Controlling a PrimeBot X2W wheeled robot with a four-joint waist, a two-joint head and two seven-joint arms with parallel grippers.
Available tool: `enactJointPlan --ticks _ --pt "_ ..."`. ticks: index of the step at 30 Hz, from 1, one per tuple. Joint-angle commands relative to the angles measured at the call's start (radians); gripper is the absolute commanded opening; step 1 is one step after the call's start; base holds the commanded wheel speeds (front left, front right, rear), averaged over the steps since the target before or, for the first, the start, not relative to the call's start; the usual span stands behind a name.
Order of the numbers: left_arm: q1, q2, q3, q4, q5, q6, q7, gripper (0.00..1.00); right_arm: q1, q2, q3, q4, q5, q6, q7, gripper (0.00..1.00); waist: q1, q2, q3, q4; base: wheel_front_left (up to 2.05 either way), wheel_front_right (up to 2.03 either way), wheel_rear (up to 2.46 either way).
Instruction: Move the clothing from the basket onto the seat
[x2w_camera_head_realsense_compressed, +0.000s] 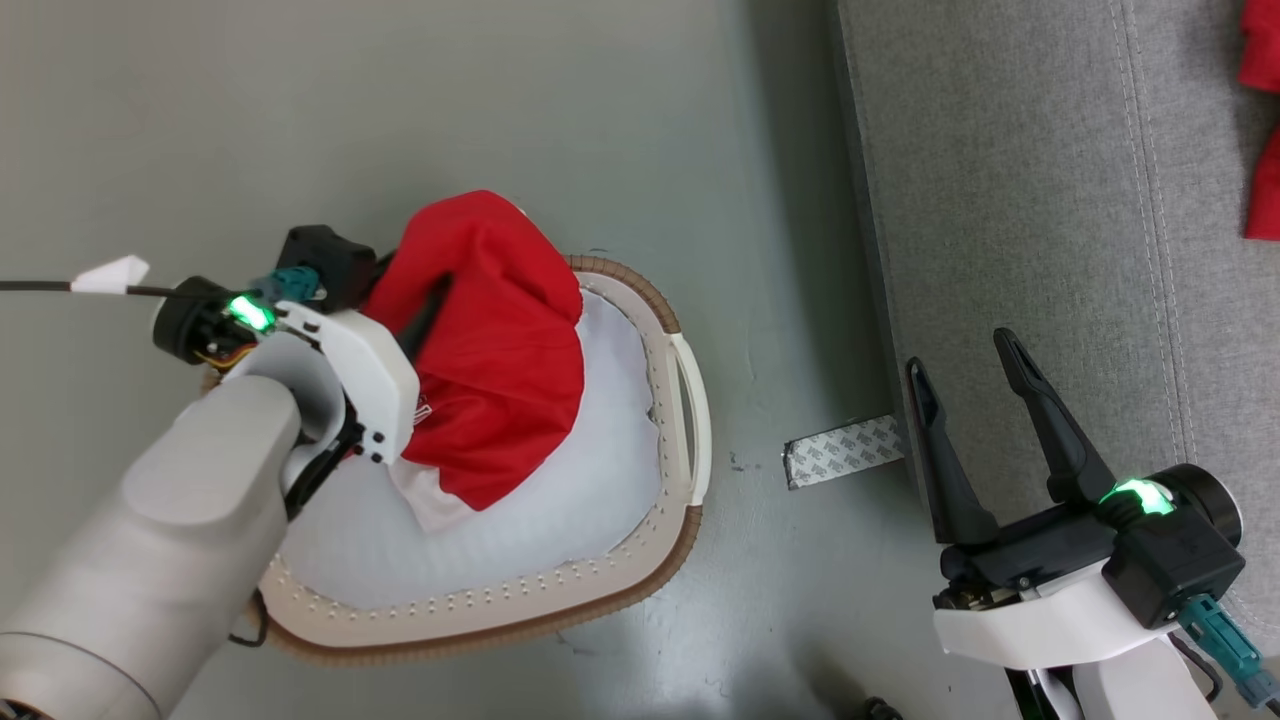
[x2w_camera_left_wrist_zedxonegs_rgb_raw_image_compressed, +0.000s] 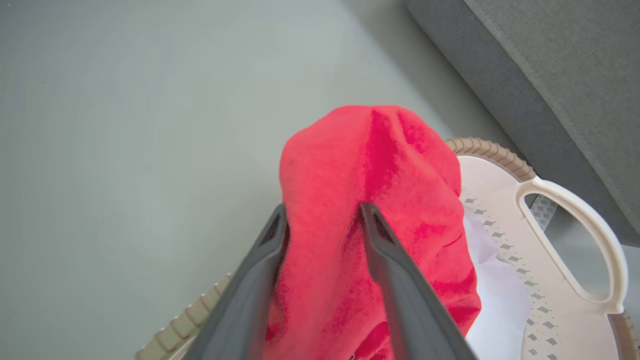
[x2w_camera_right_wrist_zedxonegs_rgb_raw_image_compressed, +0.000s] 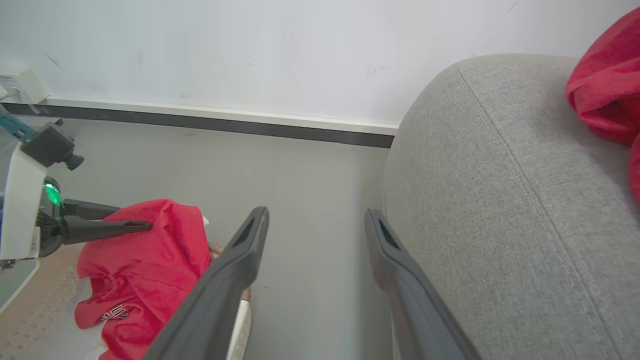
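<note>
My left tool (x2w_camera_left_wrist_zedxonegs_rgb_raw_image_compressed: 322, 212) pinches a thick fold of the red garment (x2w_camera_head_realsense_compressed: 490, 350). The fingers do not meet, because the bunched cloth fills the gap. The garment is raised above the basket (x2w_camera_head_realsense_compressed: 600, 590), and its lower end with the white trim hangs down inside. My right tool (x2w_camera_head_realsense_compressed: 960, 358) is spread and holds nothing; it hovers at the front edge of the sofa (x2w_camera_head_realsense_compressed: 1050, 200). A second red garment (x2w_camera_right_wrist_zedxonegs_rgb_raw_image_compressed: 605, 95) lies on the sofa.

Hazards, as I judge them:
- The fold is bulky, so the hold may be shallow. A fast swing could let the cloth slide out onto the floor (x2w_camera_head_realsense_compressed: 780, 300) between basket and sofa.
- The hanging end could catch on the basket rim or handle and drag the basket.
- My right tool stands close to the likely transfer path. The arms could collide.
</note>
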Motion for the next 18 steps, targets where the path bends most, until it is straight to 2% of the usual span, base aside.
enactJointPlan --ticks 1,9,18 --pt "-0.014 0.004 -0.011 0.009 -0.017 0.002 -0.014 0.0 -0.014 -0.001 -0.002 -0.002 0.006 -0.002 0.001 1.0 -0.0001 0.0 0.002 0.0 0.0 0.0 0.0" --pt "-0.025 -0.015 -0.061 -0.003 -0.044 0.002 -0.06 0.0 -0.028 -0.001 -0.028 0.003 0.002 -0.002 0.001 1.0 -0.0001 0.0 -0.014 0.021 0.0 0.0 0.0" --pt "0.059 -0.048 -0.051 -0.055 -0.101 0.002 -0.115 0.0 -0.011 -0.001 -0.065 0.053 -0.023 -0.002 0.001 1.0 -0.0001 0.0 -0.163 0.104 0.0 0.0 0.0"
